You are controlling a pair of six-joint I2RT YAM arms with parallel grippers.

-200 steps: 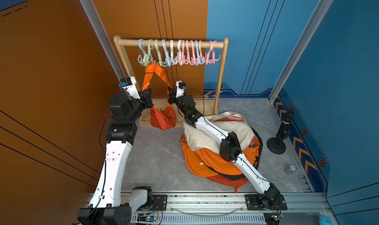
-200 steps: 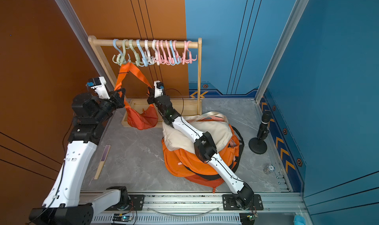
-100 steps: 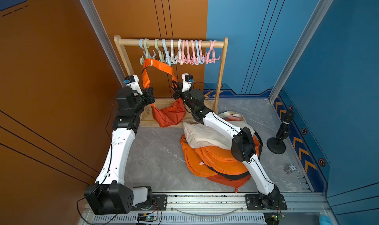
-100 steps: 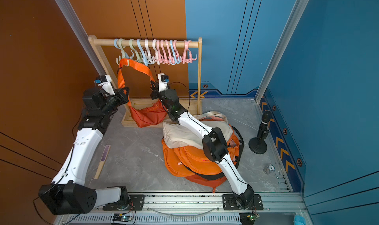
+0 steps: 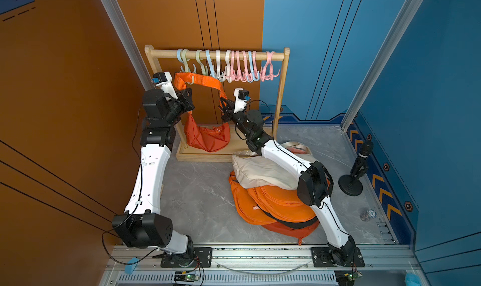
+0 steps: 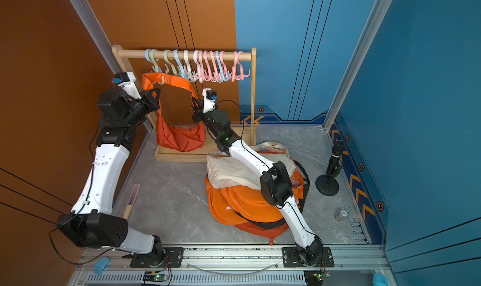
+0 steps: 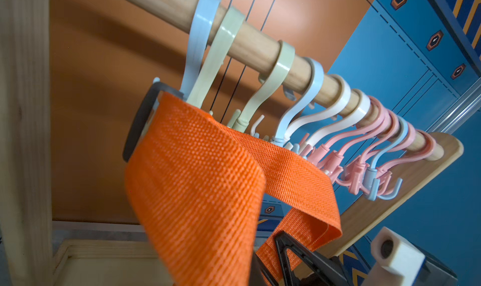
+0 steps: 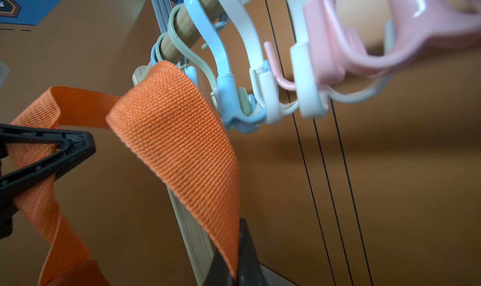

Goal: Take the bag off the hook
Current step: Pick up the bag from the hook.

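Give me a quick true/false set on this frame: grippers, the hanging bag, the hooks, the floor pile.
1. The left gripper and right gripper are both shut on the strap. True.
2. The orange bag lies on the floor pile. False: it hangs by its strap inside the rack.
3. A cream bag lies on top of the orange bags on the floor. True.
4. The hooks on the rail are all pink. False: blue, green and white ones hang there too.
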